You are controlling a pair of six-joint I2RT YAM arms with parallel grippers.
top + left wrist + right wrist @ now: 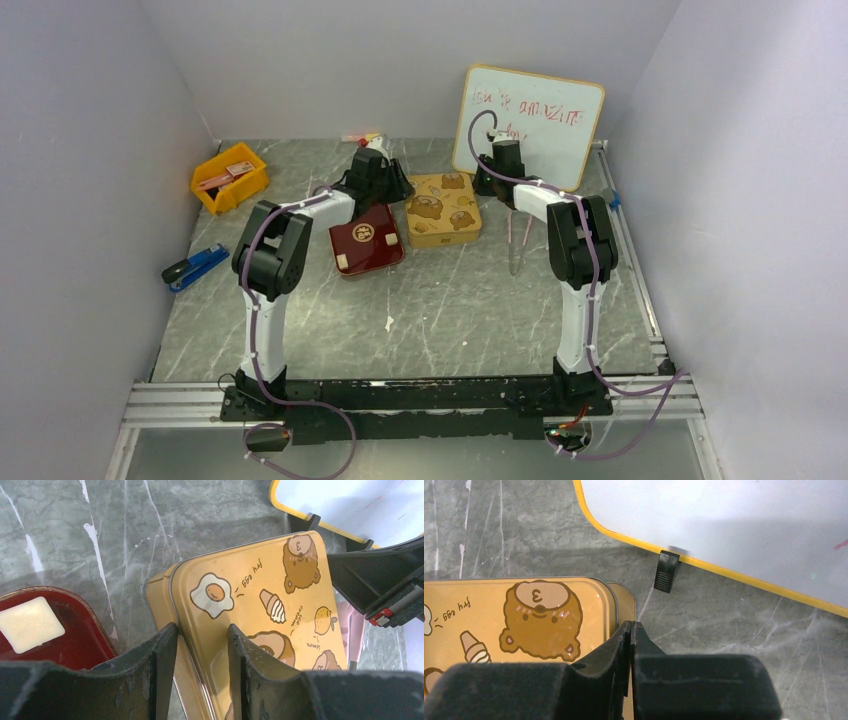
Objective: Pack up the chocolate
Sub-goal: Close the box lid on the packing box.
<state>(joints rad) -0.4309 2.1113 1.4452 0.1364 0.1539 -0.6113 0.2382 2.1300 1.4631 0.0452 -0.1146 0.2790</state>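
A gold tin with bear pictures (443, 208) lies at the middle back of the table, its lid (260, 595) sitting shifted over the base (159, 596). My left gripper (202, 635) is open and straddles the lid's left rim, one finger on the lid and one outside it. My right gripper (630, 626) is shut, with its tips at the tin's (519, 615) right edge. To the tin's left is the dark red tray (366, 240). Pale square pieces of chocolate (31, 624) lie on the tray (75, 645), one of them near the tray's front corner.
A yellow-framed whiteboard (530, 112) stands on black feet (666, 570) just behind the tin. At the back left is a yellow bin (229, 177), with a blue tool (195, 266) nearer the left wall. Thin pink sticks (517, 243) lie right of the tin. A pale speck (389, 323) lies mid-table.
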